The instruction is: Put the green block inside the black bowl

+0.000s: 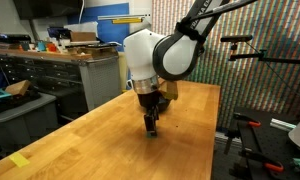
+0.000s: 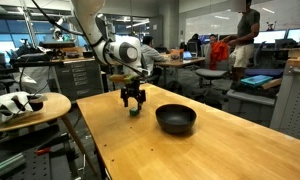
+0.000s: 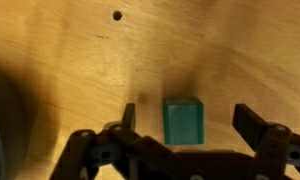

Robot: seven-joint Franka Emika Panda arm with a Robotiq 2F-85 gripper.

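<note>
The green block (image 3: 184,121) is a small dark-green cube lying on the wooden table, seen in the wrist view between my fingers. My gripper (image 3: 186,122) is open, with one finger on each side of the block and gaps on both sides. In an exterior view the gripper (image 2: 134,103) hangs low over the table and a speck of green (image 2: 135,110) shows under it. The black bowl (image 2: 175,118) is round, glossy and empty, standing on the table apart from the gripper. In an exterior view the gripper (image 1: 150,123) is low over the tabletop; the bowl is partly hidden there.
The wooden table (image 2: 190,150) has an edge close to the gripper. A round side table (image 2: 30,108) with white items stands beside it. A workbench with drawers (image 1: 50,80) and a person (image 2: 242,30) are in the background.
</note>
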